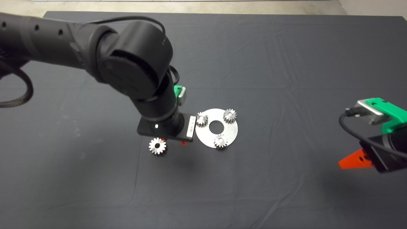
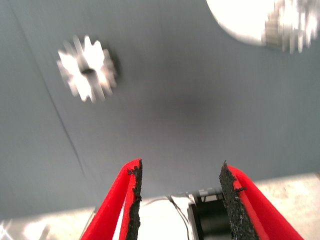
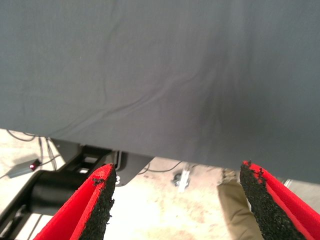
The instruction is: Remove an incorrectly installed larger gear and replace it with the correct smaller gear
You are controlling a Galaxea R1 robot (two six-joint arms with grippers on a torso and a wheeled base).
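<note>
Dark mat carries a round plate with three small gears on it. Larger gear lies off-plate, just beside left gripper, fingers apart and empty. Smaller gear looks seated; lift straight up, clear of both. Right gripper parked wide at the mat's edge.

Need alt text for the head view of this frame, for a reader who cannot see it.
Three small silver gears sit on a round silver plate at the middle of the dark mat, and the larger gear lies loose on the mat beside it. The left gripper hovers between gear and plate; the right gripper waits at the right edge.
</note>
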